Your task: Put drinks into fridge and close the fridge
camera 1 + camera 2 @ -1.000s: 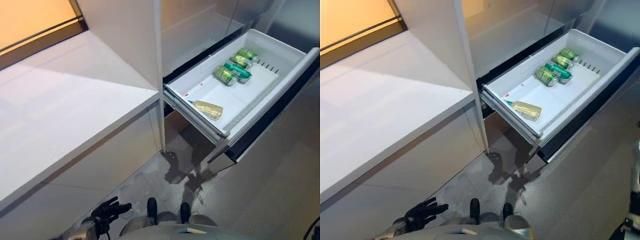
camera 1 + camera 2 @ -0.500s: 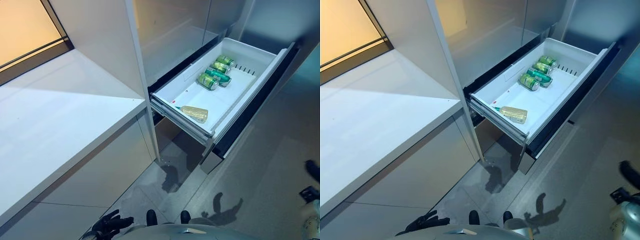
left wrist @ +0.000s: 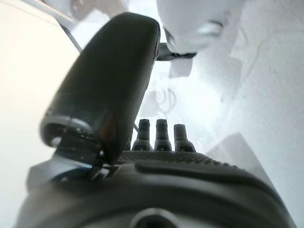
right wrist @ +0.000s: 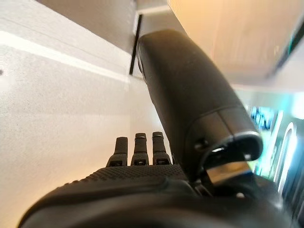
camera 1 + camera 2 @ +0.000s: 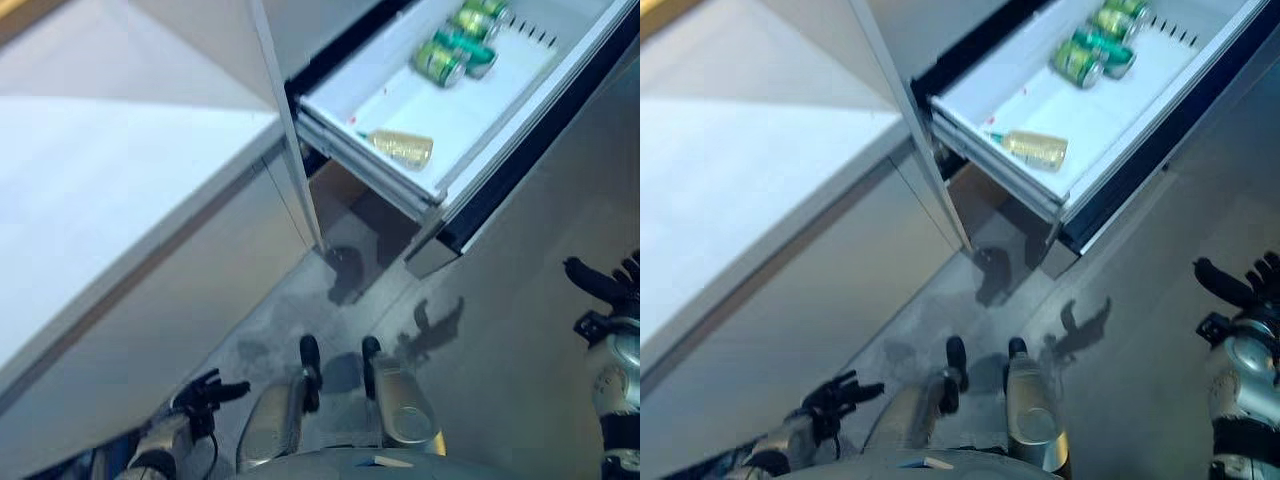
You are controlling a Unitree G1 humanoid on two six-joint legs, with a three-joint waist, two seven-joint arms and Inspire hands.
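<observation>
Left eye view: fridge drawer [image 5: 560,110] pulled out at upper right, holding green cans [image 5: 455,45] and a pale bottle [image 5: 402,148]; white counter [image 5: 110,190] at left.

Right eye view: left hand [image 5: 835,395] low at lower left, fingers spread, empty; right hand [image 5: 1240,285] at right edge, also spread and empty.

Wrist views: straight fingers, nothing held (both hands free).

Drinks apparently stowed; closing step pending. Next: reaching the drawer front, pushing it shut.
</observation>
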